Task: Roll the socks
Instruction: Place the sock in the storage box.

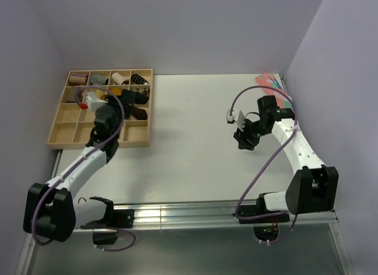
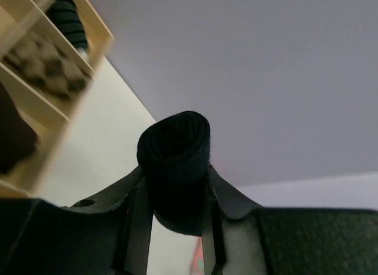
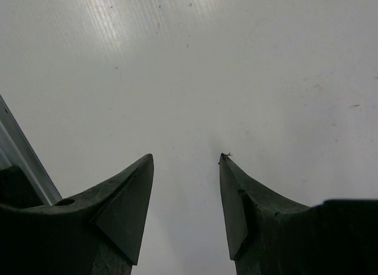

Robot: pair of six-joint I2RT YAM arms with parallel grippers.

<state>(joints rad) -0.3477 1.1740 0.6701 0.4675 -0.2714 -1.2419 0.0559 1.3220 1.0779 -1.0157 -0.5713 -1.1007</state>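
My left gripper is shut on a rolled black sock, a stubby bundle standing up between the jaws. In the top view this gripper hovers with the roll over the right side of the wooden compartment tray. My right gripper is open and empty, pointing down at the bare white table. In the top view it sits right of the table's middle.
The tray's wall holds several other rolled socks in its back compartments. A coral-pink spotted sock lies at the table's far right corner. Purple walls close in the table on three sides.
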